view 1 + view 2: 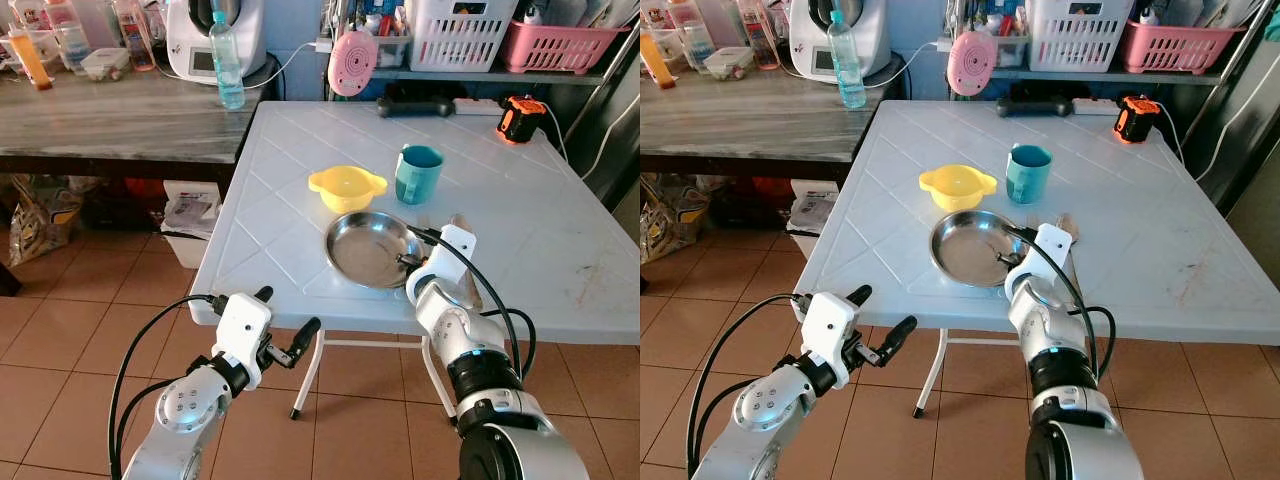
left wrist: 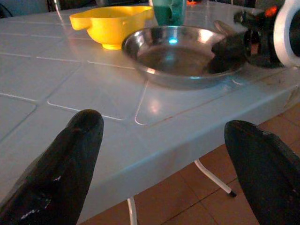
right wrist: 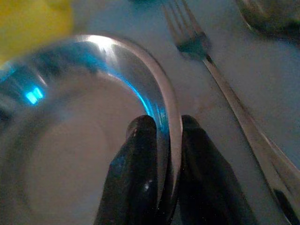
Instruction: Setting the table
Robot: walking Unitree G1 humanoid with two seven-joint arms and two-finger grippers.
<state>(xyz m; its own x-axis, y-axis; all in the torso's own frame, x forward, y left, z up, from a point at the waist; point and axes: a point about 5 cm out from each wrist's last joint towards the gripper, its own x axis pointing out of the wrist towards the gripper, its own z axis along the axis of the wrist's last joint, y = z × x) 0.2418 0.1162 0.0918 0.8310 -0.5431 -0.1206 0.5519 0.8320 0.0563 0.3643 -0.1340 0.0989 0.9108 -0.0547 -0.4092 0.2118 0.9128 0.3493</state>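
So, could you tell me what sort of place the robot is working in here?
Probably a home kitchen or dining corner: a white plastic table holds a steel plate, yellow bowl and teal cup, with a kitchen appliance on the wooden counter behind.

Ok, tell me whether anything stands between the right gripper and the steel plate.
Nothing does: the right gripper is already shut on the steel plate, one finger inside the rim and one outside. A fork lies beside it, apart.
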